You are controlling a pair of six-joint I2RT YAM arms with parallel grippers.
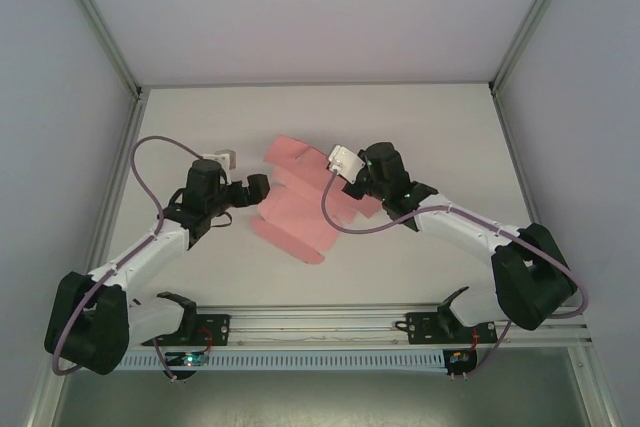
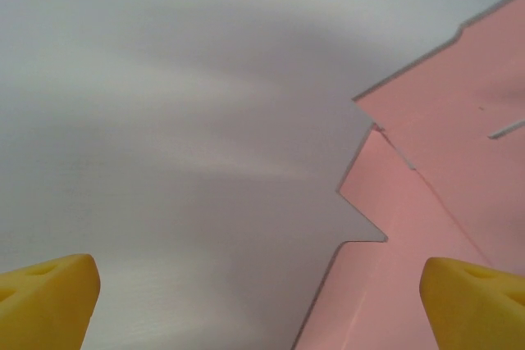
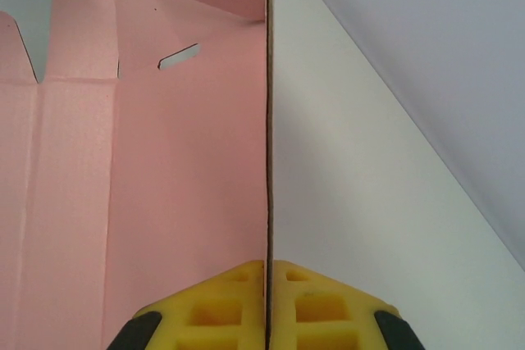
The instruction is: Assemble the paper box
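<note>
The paper box [image 1: 298, 209] is a pink flat die-cut sheet with flaps and creases, lying mid-table with its right part lifted. My right gripper [image 1: 349, 185] holds that right edge. In the right wrist view its yellow fingers [image 3: 221, 305] are shut on the card [image 3: 164, 170], which runs edge-on up the middle of the frame, with a small slot [image 3: 179, 56] near the top. My left gripper [image 1: 258, 187] sits at the sheet's left edge. It is open wide, with yellow fingertips [image 2: 49, 301] far apart, bare table between them and the pink flaps [image 2: 443, 202] on the right.
White walls and aluminium frame posts [image 1: 118, 67] close in the table [image 1: 200, 117] on the left, right and back. A metal rail [image 1: 330, 325] carrying both arm bases runs along the near edge. Purple cables [image 1: 145, 162] loop off both arms.
</note>
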